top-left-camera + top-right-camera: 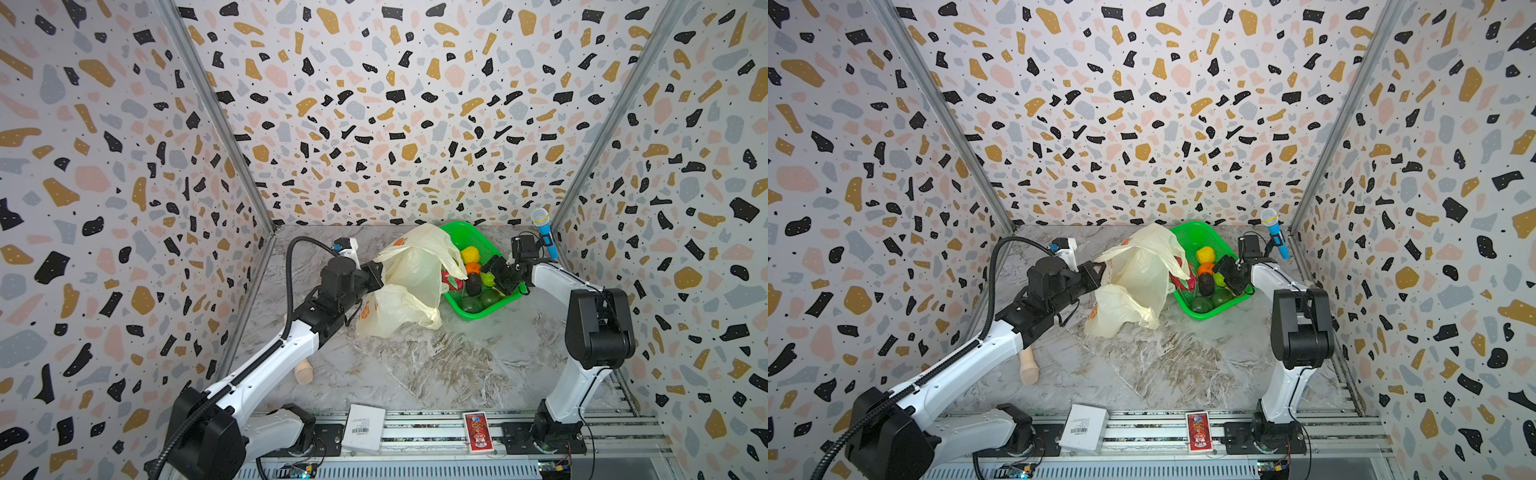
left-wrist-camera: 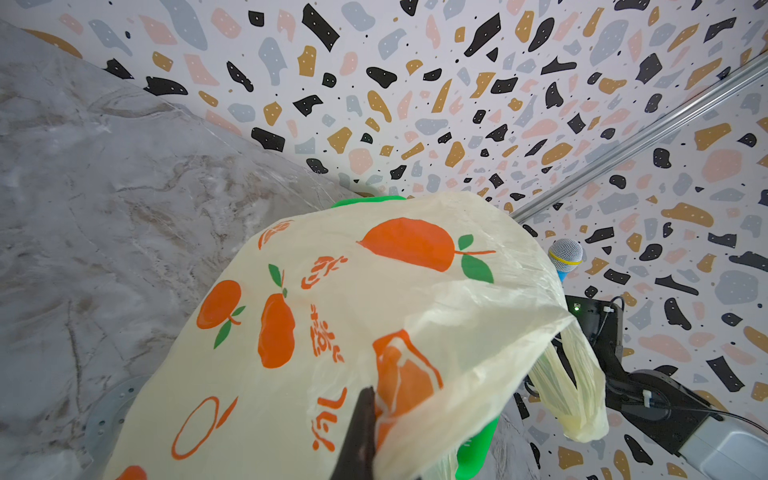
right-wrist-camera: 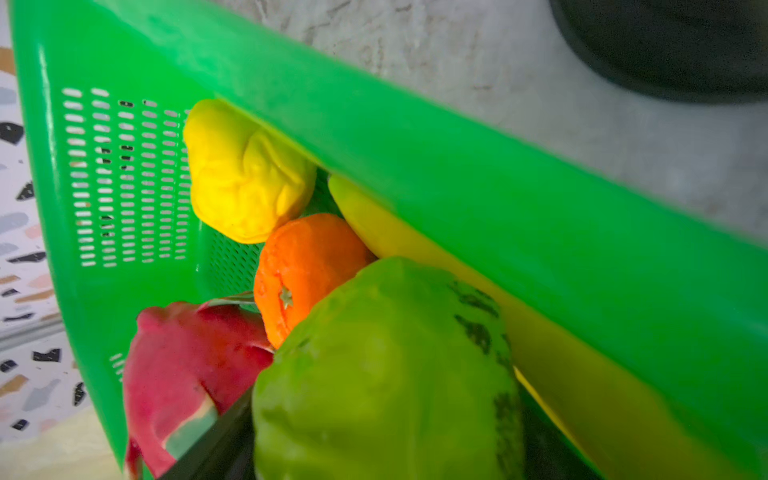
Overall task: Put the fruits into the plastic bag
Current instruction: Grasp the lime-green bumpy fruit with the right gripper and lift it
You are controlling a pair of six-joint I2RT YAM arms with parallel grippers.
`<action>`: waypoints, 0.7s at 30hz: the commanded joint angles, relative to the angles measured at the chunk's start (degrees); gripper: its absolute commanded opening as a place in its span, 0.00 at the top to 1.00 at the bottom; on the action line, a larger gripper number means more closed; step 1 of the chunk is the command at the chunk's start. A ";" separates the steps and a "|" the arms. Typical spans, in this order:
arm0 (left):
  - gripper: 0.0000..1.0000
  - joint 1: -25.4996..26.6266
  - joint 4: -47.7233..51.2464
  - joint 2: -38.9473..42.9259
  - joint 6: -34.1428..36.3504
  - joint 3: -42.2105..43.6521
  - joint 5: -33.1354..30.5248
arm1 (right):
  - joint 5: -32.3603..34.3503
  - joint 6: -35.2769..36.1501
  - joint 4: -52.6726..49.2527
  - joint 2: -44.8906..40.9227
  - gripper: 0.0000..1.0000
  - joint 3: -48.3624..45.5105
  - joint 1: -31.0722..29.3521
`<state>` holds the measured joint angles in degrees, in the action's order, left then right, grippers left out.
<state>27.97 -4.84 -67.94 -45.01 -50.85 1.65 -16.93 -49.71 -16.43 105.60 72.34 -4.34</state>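
Note:
The pale yellow plastic bag (image 1: pixel 411 282) (image 2: pixel 332 311), printed with oranges, hangs lifted left of the green basket (image 1: pixel 457 232). My left gripper (image 1: pixel 376 272) (image 2: pixel 374 399) is shut on its upper edge, and only one dark finger shows there. In the basket lie a yellow fruit (image 1: pixel 470 253) (image 3: pixel 245 174), an orange one (image 3: pixel 307 266), a red-pink one (image 3: pixel 187 361), a blackish avocado-like one (image 1: pixel 473 286) and dark green ones (image 1: pixel 471 305). My right gripper (image 1: pixel 494 278) (image 3: pixel 386 449) reaches into the basket, still open but closing on the bumpy light green fruit (image 3: pixel 382 374).
A blue toy microphone (image 1: pixel 544 237) stands at the back right corner beside the basket. A wooden piece (image 1: pixel 302 371) lies under the left arm. A white box (image 1: pixel 365 428) and a red card pack (image 1: pixel 478 432) lie on the front rail.

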 commanded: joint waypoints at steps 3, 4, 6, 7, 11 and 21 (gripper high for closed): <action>1.00 -0.28 -2.25 -0.52 1.11 -0.34 0.55 | -2.33 -0.94 2.94 -4.20 0.56 -2.22 0.27; 1.00 -0.23 -2.15 -0.60 1.23 -0.41 0.55 | -2.25 -0.57 3.41 -5.35 0.62 -2.78 0.25; 1.00 -0.27 -2.12 -0.74 1.24 -0.57 0.65 | -2.28 0.98 3.42 -7.69 0.67 -3.37 0.22; 1.00 -0.27 -1.99 -0.78 1.37 -0.63 0.64 | -2.70 2.24 3.00 -9.13 0.67 -3.34 0.08; 1.00 -0.28 -1.57 -0.84 1.68 -0.83 0.55 | -2.40 7.91 2.34 -18.31 0.70 -3.62 -1.98; 1.00 -0.28 -2.31 -1.04 0.12 -1.32 2.47 | 5.03 29.02 1.23 -34.61 0.71 6.35 -23.53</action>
<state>27.97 -4.82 -68.66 -44.40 -50.87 2.76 -13.26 -28.60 -14.28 72.62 77.14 -23.53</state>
